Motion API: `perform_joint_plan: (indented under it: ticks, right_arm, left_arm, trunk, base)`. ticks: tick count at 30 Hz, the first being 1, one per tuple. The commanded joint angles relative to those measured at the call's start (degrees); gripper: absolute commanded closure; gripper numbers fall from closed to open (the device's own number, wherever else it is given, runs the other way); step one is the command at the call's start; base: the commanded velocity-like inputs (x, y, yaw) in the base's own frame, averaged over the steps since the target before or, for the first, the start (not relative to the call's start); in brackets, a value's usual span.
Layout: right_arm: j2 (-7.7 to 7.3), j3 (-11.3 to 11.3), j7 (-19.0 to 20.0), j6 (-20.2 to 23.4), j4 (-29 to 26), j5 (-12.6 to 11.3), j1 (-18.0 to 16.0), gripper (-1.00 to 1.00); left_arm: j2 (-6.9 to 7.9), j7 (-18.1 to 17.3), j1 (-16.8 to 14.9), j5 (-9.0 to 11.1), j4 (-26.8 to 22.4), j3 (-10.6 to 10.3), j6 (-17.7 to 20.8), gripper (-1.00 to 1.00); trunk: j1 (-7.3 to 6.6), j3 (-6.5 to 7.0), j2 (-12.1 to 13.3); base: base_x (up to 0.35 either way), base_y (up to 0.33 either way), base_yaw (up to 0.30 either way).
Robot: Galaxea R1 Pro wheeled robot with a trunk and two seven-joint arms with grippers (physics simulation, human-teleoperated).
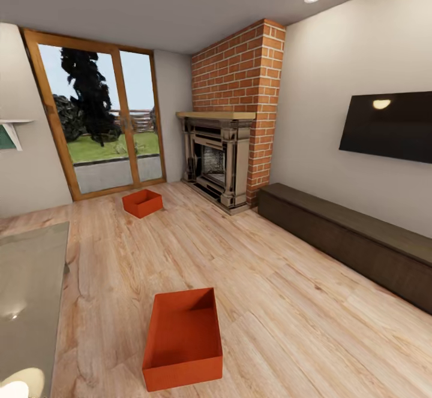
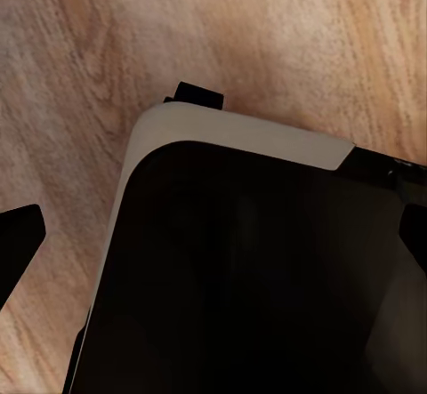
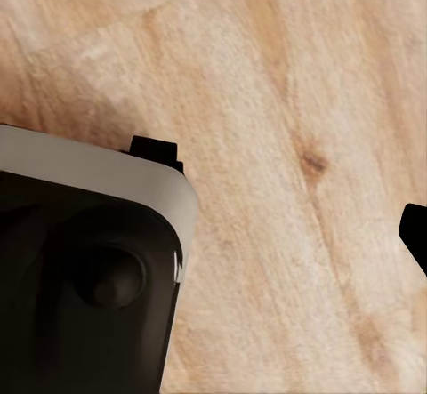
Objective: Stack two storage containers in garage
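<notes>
The nearer red-orange rectangular plastic storage bin lies on the light wood plank floor ahead of and below both grippers, its long axis running away from the robot, about midway between the two arms. It is lidless and empty, with plain straight walls. The second identical bin sits farther off, near the glass patio door. Whether either gripper's jaws are apart or together I cannot tell; both wrist views look down on plank floor.
</notes>
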Motion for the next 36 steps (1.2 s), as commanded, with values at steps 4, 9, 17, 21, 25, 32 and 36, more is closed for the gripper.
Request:
perform_joint_plan:
  ticks: [4, 9, 17, 21, 25, 32, 36]
  right_arm:
    - [-0.11, 0.54, 0.18, -0.27, 0.11, -0.56, -0.05, -1.00]
    - [-0.24, 0.65, 0.73, -0.34, 0.11, -0.31, -0.05, -1.00]
    - [-0.25, 0.66, 0.22, -0.28, 0.11, -0.22, -0.05, -1.00]
    - [-0.09, 0.82, 0.07, -0.27, 0.11, -0.20, -0.05, -1.00]
    - [0.04, 0.91, 0.09, -0.27, 0.11, -0.20, -0.05, -1.00]
    - [0.23, 0.93, 0.03, -0.21, 0.09, -0.20, -0.05, -1.00]
    - [-0.03, 0.92, 0.14, -0.19, 0.03, -0.20, -0.05, -1.00]
  left_arm:
    - [0.00, 0.07, -0.01, 0.32, -0.36, 0.07, 0.08, -1.00]
    - [-0.06, 0.08, -0.01, 0.32, -0.44, 0.04, 0.15, -1.00]
    - [0.00, 0.08, -0.01, 0.32, -0.42, 0.02, 0.16, -1.00]
    - [0.00, 0.08, -0.01, 0.32, -0.43, 0.01, 0.16, -1.00]
    - [0.00, 0.08, -0.01, 0.32, -0.43, 0.01, 0.16, -1.00]
    - [0.00, 0.08, -0.01, 0.33, -0.43, 0.01, 0.16, -1.00]
    - [-0.05, 0.06, -0.01, 0.32, -0.43, 0.02, 0.16, -1.00]
  trunk:
    - [0.00, -0.06, -0.03]
    - [0.00, -0.06, -0.03]
    - [0.00, -0.06, -0.03]
    - [0.00, -0.06, -0.03]
    - [0.00, -0.06, -0.03]
    - [0.00, -0.06, -0.03]
    - [0.00, -0.06, -0.03]
  base:
    - [0.000, 0.000, 0.006]
    - [0.050, 0.003, 0.001]
    - [0.273, 0.083, 0.000]
    - [0.312, 0.131, 0.000]
    - [0.313, 0.135, 0.000]
    - [0.240, 0.109, 0.002]
    - [0.056, 0.018, 0.168]
